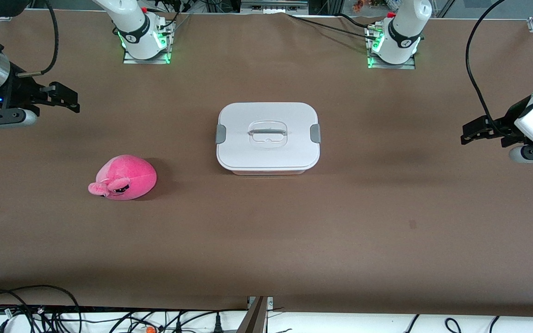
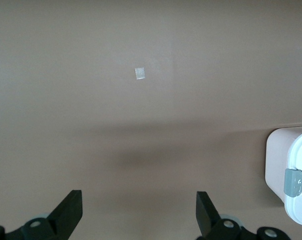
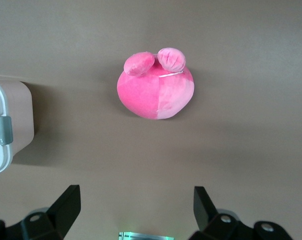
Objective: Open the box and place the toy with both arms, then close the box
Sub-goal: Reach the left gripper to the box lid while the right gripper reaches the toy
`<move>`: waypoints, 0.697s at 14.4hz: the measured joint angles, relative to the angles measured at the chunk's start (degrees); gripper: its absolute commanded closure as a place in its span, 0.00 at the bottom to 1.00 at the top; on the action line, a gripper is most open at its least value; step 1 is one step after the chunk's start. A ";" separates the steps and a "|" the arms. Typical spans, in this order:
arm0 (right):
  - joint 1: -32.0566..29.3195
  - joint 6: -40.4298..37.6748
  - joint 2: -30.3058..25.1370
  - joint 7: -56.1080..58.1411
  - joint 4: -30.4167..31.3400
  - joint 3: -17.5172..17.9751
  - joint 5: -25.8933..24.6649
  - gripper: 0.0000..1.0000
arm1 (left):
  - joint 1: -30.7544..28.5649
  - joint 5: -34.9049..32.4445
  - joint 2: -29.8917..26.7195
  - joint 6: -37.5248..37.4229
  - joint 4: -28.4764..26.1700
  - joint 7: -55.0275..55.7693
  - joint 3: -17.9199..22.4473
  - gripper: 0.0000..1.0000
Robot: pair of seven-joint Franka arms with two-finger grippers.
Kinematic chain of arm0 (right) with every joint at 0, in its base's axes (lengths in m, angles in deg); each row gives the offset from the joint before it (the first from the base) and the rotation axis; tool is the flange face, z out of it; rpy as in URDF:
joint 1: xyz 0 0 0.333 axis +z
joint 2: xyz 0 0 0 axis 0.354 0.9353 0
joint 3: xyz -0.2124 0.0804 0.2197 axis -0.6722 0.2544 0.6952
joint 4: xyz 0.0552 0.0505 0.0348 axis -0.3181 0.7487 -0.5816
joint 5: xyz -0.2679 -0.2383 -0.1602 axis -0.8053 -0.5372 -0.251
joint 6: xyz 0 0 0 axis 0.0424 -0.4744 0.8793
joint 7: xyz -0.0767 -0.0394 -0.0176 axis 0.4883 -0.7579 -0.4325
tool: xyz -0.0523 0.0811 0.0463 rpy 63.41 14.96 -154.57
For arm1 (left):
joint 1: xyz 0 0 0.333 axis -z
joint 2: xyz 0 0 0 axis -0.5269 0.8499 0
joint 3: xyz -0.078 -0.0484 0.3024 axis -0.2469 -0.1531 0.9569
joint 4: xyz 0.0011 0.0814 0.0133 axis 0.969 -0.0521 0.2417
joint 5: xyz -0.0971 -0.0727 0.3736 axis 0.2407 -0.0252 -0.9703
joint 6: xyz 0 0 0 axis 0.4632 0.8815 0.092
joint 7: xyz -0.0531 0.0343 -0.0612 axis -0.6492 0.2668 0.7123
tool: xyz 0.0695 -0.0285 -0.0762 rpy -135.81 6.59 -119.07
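Fingers of left gripper [image 2: 139,215] and right gripper [image 3: 136,212] spread wide, empty; box [image 1: 268,137] lidded, contents hidden.

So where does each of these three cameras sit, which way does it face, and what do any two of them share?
Front view: high across the table, facing both bases; shows the closed box, the toy, the open left gripper and open right gripper over bare table at its ends.
Left wrist view: looks down past its own open fingers at table and a box corner.
Right wrist view: looks down past its own fingers at the toy.
Shared: both wrist views catch a grey clip of the box.
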 measured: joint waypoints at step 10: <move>-0.10 14.91 11.32 1.90 3.11 -0.02 0.00 0.00 | 11.82 0.96 1.70 0.67 0.04 0.01 -7.99 0.00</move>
